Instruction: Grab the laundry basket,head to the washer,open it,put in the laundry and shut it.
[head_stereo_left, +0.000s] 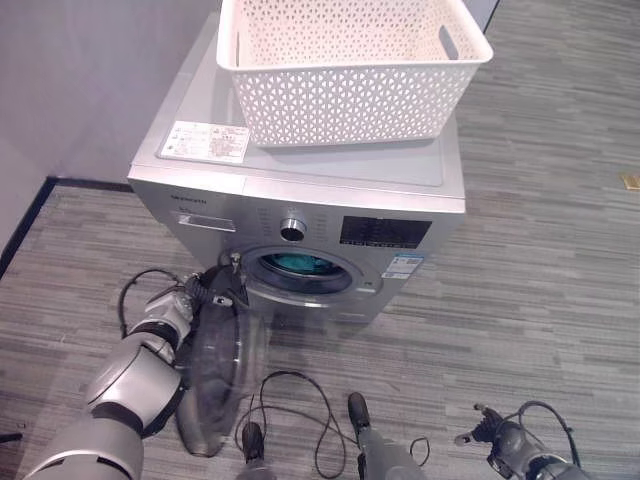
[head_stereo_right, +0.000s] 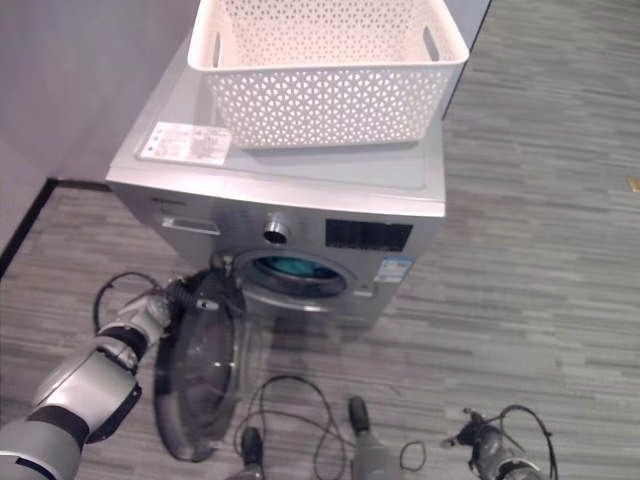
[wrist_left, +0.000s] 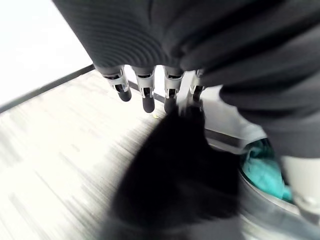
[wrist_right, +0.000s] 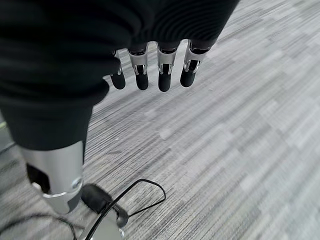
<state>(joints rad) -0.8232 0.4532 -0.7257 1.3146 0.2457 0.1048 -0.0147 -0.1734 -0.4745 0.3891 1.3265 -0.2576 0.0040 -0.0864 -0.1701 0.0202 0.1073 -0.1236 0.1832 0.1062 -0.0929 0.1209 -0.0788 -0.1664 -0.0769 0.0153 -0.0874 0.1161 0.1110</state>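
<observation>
A white lattice laundry basket (head_stereo_left: 350, 80) stands on top of the silver washer (head_stereo_left: 330, 168); what shows of its inside holds no cloth. The washer's round door (head_stereo_left: 215, 370) hangs open, swung out to the left. Teal laundry (head_stereo_left: 300, 265) lies in the drum, also seen in the left wrist view as teal cloth (wrist_left: 265, 167). My left hand (head_stereo_left: 205, 290) is at the door's upper edge, close to the drum opening, its fingers (wrist_left: 147, 97) straight against the dark door. Low at the right, my right hand (head_stereo_left: 505, 440) hangs over the floor with relaxed fingers (wrist_right: 165, 75), holding nothing.
A grey wall (head_stereo_left: 90, 70) runs behind and to the left of the washer, with a dark skirting strip (head_stereo_left: 30, 215) along the floor. Striped grey carpet (head_stereo_left: 550, 230) stretches out to the right and in front.
</observation>
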